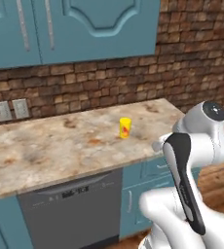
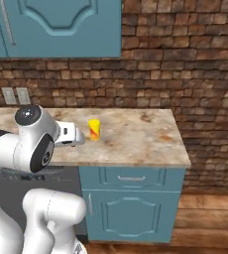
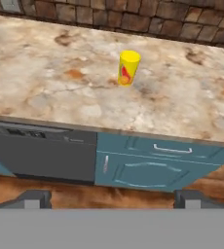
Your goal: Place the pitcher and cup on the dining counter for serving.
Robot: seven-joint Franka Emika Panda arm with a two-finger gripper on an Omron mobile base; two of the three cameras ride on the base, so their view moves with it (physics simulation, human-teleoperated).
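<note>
On the left a dark dishwasher (image 3: 41, 151) sits under the marbled wall counter (image 3: 46, 92), teal cabinet doors (image 3: 148, 168) to its right. The cup (image 3: 128, 68) stands upright mid-counter, its red mark facing the hand. The gripper (image 3: 111, 198) hangs short of the counter edge, jaws spread wide and seemingly empty, though only the fingertips show.

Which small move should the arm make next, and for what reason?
Probably advance the open gripper forward and down toward the cup. The cup stands upright on the counter, apart from the fingertips, and nothing is held yet, so closing the distance seems the sensible first step.
</note>
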